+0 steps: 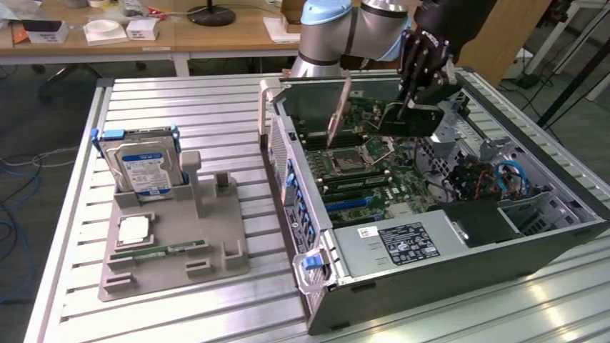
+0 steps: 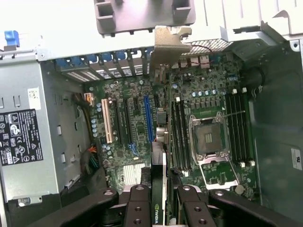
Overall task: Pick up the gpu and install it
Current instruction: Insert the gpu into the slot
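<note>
My gripper (image 1: 412,107) hangs over the open computer case (image 1: 315,286), shut on the gpu (image 1: 338,113). The card stands on edge above the motherboard (image 1: 367,171), bracket end facing the exterior view's left. In the wrist view the gpu (image 2: 159,208) runs edge-on between my two black fingers (image 2: 139,201). Its silver end bracket (image 2: 168,42) points at the case's slotted rear wall. The card floats clear of the board, roughly parallel to the expansion slots, just beside the blue slot (image 2: 149,118).
A power supply (image 1: 410,243) fills the case's near end, and the CPU socket (image 2: 210,137) and RAM slots (image 2: 236,123) lie beside the card. On the exterior view's left, a grey holder (image 1: 171,271) carries a hard drive (image 1: 143,168), a chip (image 1: 133,229) and a green RAM stick (image 1: 157,251).
</note>
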{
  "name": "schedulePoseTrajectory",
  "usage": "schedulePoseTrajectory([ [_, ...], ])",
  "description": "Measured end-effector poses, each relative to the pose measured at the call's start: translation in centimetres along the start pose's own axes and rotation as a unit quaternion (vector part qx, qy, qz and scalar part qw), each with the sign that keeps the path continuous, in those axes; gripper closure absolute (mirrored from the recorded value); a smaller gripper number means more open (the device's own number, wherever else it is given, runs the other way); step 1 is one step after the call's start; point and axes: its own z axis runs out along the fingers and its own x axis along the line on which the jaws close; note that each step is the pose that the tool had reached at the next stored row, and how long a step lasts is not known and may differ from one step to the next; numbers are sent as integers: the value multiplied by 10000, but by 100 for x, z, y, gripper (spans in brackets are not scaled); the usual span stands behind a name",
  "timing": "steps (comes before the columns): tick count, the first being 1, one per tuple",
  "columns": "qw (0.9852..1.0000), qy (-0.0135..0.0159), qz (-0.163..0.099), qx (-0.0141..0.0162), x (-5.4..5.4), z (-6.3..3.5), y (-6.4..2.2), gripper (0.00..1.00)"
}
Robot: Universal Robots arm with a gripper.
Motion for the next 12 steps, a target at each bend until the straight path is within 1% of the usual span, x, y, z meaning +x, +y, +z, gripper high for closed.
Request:
schedulePoseTrajectory([
  [6,9996,12,-270,-7,0,0,-3,74],
  [12,9986,23,-536,-13,-1,0,-6,74],
])
